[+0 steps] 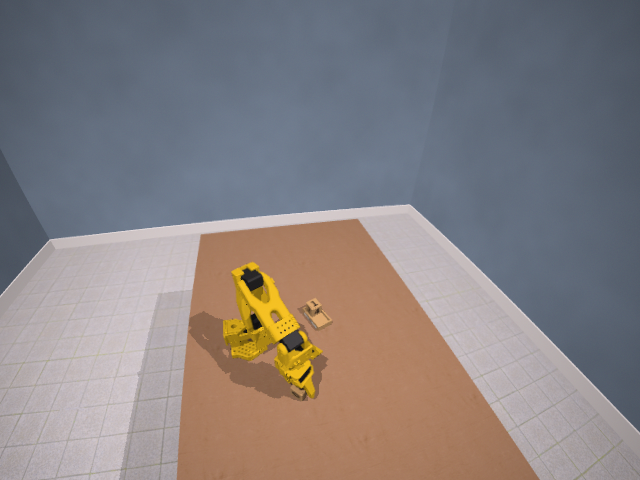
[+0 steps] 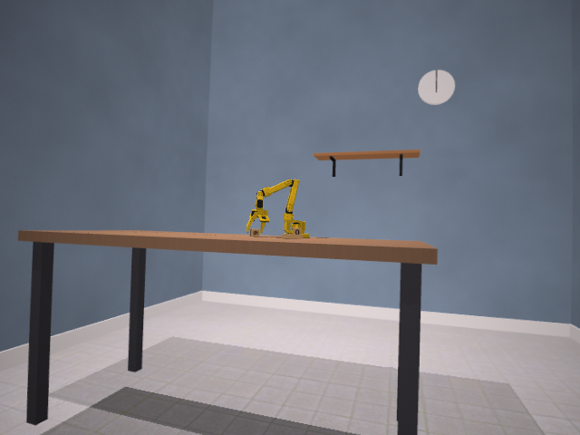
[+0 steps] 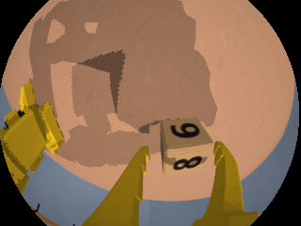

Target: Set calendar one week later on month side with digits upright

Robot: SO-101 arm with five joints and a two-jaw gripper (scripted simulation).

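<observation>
Wrist view, cube (image 3: 182, 145) on table, between parted fingers, untouched

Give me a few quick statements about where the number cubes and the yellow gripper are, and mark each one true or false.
1. Both wooden number cubes stand in the small wooden tray. False: one cube is there; the other cube lies on the brown table top.
2. The yellow gripper is open around the loose cube. True.
3. The loose cube shows a 9 and an 8 in the wrist view. True.
4. The gripper has lifted the loose cube. False: it rests on the table.
</observation>
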